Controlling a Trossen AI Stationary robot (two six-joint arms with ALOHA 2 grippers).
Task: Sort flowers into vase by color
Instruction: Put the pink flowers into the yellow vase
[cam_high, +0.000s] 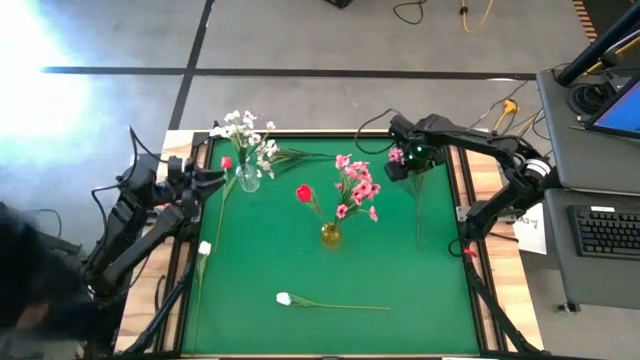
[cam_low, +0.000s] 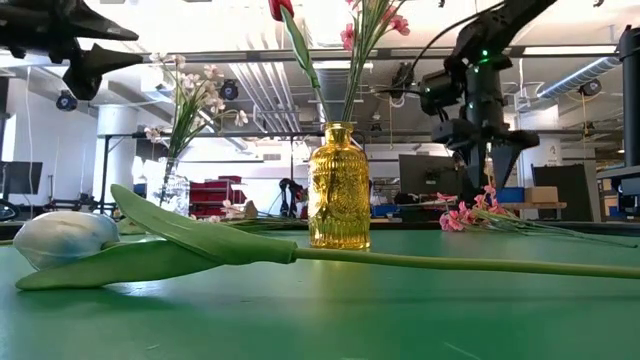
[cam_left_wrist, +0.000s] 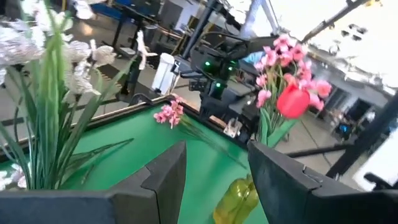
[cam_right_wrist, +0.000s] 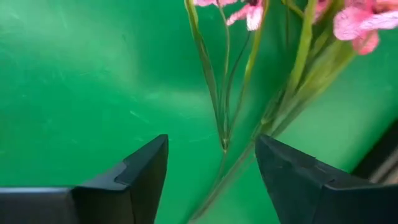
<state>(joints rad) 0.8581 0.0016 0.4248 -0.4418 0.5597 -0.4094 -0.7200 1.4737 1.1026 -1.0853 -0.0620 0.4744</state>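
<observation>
The right gripper (cam_right_wrist: 211, 177) hangs with its jaws open directly above a pink blossom spray (cam_high: 398, 155) that lies on the green desk (cam_high: 400, 270), its stems running between the jaws. The left gripper (cam_left_wrist: 214, 180), jaws also open and empty, is raised beside the clear vase (cam_high: 248, 180) of white sprays; the yellow vase (cam_low: 338, 186) with pink sprays and a red tulip (cam_high: 304, 193) stands just ahead of them.
</observation>
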